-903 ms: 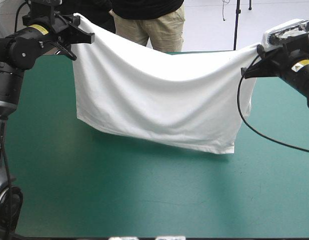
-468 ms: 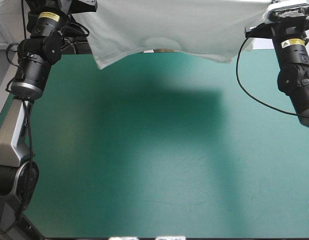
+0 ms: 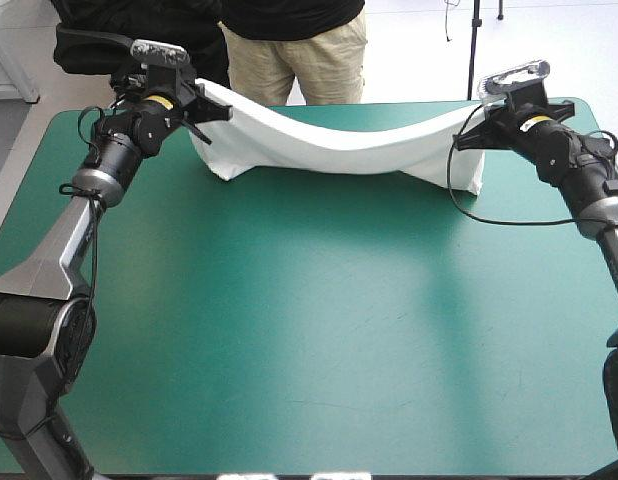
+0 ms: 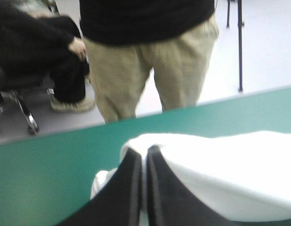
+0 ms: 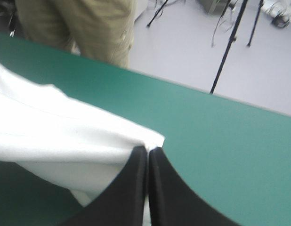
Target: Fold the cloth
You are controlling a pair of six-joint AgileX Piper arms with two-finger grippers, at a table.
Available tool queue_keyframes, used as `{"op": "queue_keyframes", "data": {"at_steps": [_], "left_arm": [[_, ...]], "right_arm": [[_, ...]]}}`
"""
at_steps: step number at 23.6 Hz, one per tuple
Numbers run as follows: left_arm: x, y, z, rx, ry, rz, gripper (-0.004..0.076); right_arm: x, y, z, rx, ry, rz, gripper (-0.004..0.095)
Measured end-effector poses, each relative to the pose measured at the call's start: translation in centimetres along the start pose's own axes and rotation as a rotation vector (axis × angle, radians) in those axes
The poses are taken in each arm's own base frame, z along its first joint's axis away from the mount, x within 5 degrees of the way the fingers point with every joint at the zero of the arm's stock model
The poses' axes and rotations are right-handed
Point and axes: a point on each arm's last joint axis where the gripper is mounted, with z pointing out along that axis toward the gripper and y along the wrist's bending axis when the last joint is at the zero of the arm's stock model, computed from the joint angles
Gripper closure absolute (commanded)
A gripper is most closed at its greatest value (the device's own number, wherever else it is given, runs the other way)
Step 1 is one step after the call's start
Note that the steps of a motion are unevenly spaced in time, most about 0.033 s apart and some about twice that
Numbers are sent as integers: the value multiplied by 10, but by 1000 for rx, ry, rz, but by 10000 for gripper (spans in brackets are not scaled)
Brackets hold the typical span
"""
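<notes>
The white T-shirt [image 3: 334, 147] hangs as a sagging band between my two grippers near the table's far edge. Its lower folds rest on the teal-green cover at both ends. My left gripper [image 3: 202, 100] is shut on the T-shirt at its left end, well above the table. My right gripper [image 3: 470, 134] is shut on the T-shirt at its right end. In the left wrist view the black fingers [image 4: 136, 179] meet with white T-shirt [image 4: 221, 174] pinched between and spreading to one side. In the right wrist view my gripper [image 5: 147, 153] pinches the corner of the T-shirt [image 5: 56, 136].
The teal-green cover [image 3: 319, 320] stretches bare from the cloth to the near edge. The table's far edge [image 3: 389, 103] runs just beyond the cloth.
Both arms have come down from high up and reached toward the far edge. The T-shirt, earlier lifted clear of the table, now sags low with its lower folds lying on the cover.
</notes>
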Motion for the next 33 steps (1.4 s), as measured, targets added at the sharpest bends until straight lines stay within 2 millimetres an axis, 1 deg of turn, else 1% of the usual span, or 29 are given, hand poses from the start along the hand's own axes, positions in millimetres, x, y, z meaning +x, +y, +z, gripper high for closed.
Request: {"op": "queue_keyframes", "data": {"at_steps": [3,6,8,12,15,16,17,18,19,20,21,23,25,26,27,29,31,33], "left_arm": [[26,-4,4,30,141,-27,741],[46,-8,4,64,283,-34,741],[56,-10,1,87,382,-24,741],[69,-12,-5,115,531,0,741],[77,-13,-11,139,636,6,741],[80,-14,-13,150,680,5,741],[82,-14,-15,151,690,4,741],[88,-13,-21,151,705,-8,741],[90,-12,-25,148,708,-15,741],[96,-12,-39,144,702,-35,741],[99,-12,-46,141,696,-43,741],[107,-15,-82,127,650,-56,741],[116,-17,-109,120,627,-58,741],[123,-19,-121,119,634,-57,741],[135,-21,-133,120,654,-59,741],[157,-25,-152,124,697,-62,741],[174,-28,-170,124,727,-54,741],[182,-29,-180,124,739,-48,741]], "right_arm": [[10,6,-1,-64,114,2,926],[19,11,-3,-120,215,2,925],[26,14,-5,-162,292,2,924],[39,22,-11,-231,416,31,924],[56,27,-14,-249,484,69,925],[70,31,-20,-257,524,90,924],[75,33,-24,-259,531,99,924],[90,38,-35,-263,552,118,924],[97,41,-39,-265,563,126,925],[106,45,-52,-267,567,137,925],[109,46,-58,-269,568,139,925],[119,52,-79,-284,577,159,924],[127,57,-92,-296,588,168,924],[133,59,-99,-301,600,170,920],[141,62,-106,-309,619,171,919],[162,68,-118,-319,686,168,919],[177,70,-131,-301,735,160,919],[181,71,-141,-284,752,154,919]]}}
